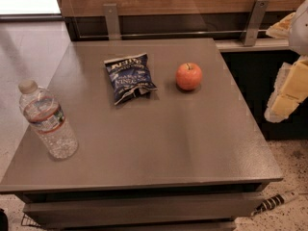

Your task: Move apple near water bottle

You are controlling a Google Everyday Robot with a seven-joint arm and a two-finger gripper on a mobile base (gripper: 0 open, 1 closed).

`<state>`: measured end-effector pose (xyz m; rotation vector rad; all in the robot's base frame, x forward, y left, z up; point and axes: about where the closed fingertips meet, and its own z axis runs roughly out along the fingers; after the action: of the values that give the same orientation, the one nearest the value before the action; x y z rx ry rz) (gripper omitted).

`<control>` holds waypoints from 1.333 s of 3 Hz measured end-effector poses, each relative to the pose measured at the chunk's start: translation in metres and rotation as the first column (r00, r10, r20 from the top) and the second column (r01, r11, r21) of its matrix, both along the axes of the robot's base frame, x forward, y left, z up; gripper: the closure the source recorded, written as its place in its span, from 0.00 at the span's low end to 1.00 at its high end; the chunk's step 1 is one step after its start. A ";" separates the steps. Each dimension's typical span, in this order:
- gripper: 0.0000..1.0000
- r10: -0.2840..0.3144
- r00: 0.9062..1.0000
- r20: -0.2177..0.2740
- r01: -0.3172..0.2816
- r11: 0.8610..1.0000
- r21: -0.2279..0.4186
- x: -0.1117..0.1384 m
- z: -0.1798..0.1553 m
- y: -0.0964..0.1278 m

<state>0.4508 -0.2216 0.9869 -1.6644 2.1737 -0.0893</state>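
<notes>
Apple (188,76) is set on the table (159,143), far side. Well left of it, nearer the front, the bottle (48,121) is stood upright. Just left of it the bag (129,77) is laid. Right of it, off the table, the gripper (288,93) is held; its jaws are fully open.
</notes>
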 end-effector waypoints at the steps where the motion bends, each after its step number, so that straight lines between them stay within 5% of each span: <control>1: 0.00 0.029 0.997 0.075 -0.044 0.979 0.199 0.050 -0.018 0.004; 2: 0.00 0.027 0.986 0.162 -0.092 0.909 0.407 0.094 -0.035 0.016; 4: 0.00 -0.004 0.974 0.228 -0.159 0.707 0.689 0.137 -0.053 0.037</control>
<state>0.5880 -0.1842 0.9338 -1.2121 1.6472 0.5120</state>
